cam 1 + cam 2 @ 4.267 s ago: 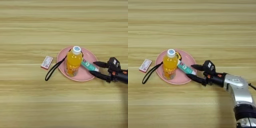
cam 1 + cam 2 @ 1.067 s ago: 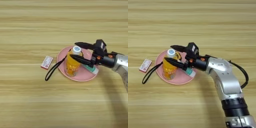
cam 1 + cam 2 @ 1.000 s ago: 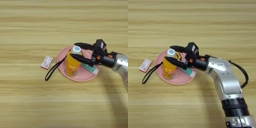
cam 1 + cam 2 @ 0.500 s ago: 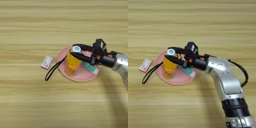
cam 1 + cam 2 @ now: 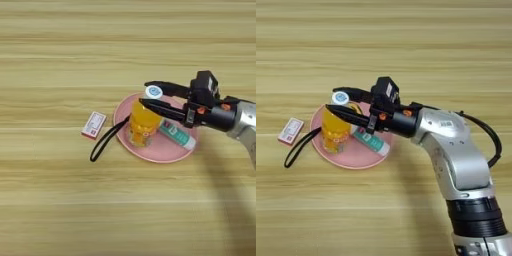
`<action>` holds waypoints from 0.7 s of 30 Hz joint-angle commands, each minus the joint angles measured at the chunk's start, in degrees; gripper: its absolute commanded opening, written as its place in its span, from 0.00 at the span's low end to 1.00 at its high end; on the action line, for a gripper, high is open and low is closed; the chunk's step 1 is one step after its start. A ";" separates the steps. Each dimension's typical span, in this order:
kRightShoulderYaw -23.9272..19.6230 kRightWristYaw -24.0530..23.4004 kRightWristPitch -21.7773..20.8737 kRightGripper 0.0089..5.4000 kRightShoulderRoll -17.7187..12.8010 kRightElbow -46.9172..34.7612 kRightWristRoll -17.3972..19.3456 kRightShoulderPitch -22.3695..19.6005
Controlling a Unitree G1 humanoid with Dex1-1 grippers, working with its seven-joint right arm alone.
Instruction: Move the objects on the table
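Wooden desk (image 5: pixel 60 45): nothing moved off the pink plate (image 5: pixel 150 152) yet.
Tool (image 5: pixel 145 93), fingers apart, straddles the orange-drink bottle (image 5: pixel 142 122)'s neck; the tube (image 5: pixel 177 135) remains beside it.

Tube (image 5: pixel 178 135) and strap (image 5: pixel 104 143) crowd the bottle (image 5: pixel 143 122); far table (image 5: pixel 125 45) open.

silver forearm (image 5: pixel 456 150), black claw (image 5: pixel 338 100), blk cable (image 5: pixel 491 137)

Even, bright light falls from overhead on the table (image 5: pixel 60 200), with no harsh glare. A soft, faint shadow spreads below and right of the right gripper (image 5: pixel 144 93) under the forearm (image 5: pixel 443 132). Both views are slightly soft, and plank lines bow gently toward the edges.
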 commanded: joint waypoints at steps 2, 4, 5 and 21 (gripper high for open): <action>-3.57 -2.76 -0.16 0.33 -2.15 -5.21 2.66 -5.42; -4.19 -3.06 0.12 0.33 -2.62 -5.82 2.94 -5.90; -4.55 -3.20 0.31 0.33 -2.89 -6.09 3.15 -6.18; -10.70 -4.93 3.12 0.33 -6.99 -8.37 6.86 -10.92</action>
